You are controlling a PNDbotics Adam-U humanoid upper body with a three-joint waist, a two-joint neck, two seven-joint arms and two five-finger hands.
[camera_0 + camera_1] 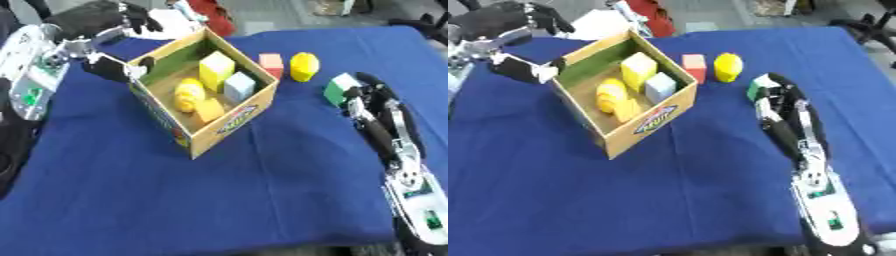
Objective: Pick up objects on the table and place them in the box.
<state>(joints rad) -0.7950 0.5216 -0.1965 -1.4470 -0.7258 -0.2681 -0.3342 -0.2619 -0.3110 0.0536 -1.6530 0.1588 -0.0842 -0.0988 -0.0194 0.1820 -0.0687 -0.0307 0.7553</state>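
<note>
Your right hand (372, 102) touched the green block (339, 89); whether its fingers had closed, you couldn't tell. The block looked light and rigid, best pinched across opposite flat faces.

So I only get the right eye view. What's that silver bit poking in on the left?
Observer: That is the left arm. The left eye view shows more of its forearm, silver with green patches, above the table's left edge.
Operator: Anything else over there?
Observer: Yes, a dark shape beside that edge, below the forearm. I cannot tell what it is.
</note>
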